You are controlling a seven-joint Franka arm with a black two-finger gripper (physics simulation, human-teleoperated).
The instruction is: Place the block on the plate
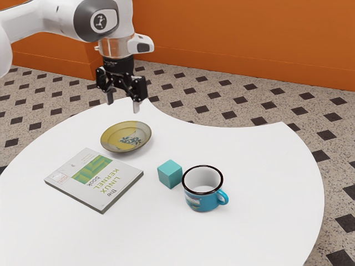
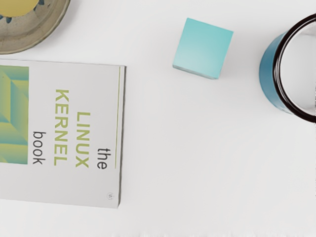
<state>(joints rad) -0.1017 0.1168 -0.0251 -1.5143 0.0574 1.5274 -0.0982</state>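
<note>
The tool (image 1: 123, 102) hangs above the tabletop (image 1: 260, 166), fingers well apart and holding nothing, as far as I can judge. The teal block (image 1: 170, 174) sits on the tabletop between the Linux Kernel book (image 1: 95, 178) and blue enamel mug (image 1: 203, 199), off the plate (image 1: 126, 137).

A light teal block (image 2: 203, 48) is resting flat on the white table (image 2: 197, 173), presenting its upper face and a narrow, darker strip of one side. The block is sitting between the book (image 2: 91, 182) and the mug (image 2: 273, 74), touching neither. The mug is standing upright, exposing a blue outer wall, a dark rim and a whitish interior. The book is lying flat, cover upward, displaying "the LINUX KERNEL book", a green-and-yellow panel and a thin green line along one edge. The plate (image 2: 47, 29) is lying just beside the book, showing part of a grey-brown border and a yellow centre with blue marks.
</note>
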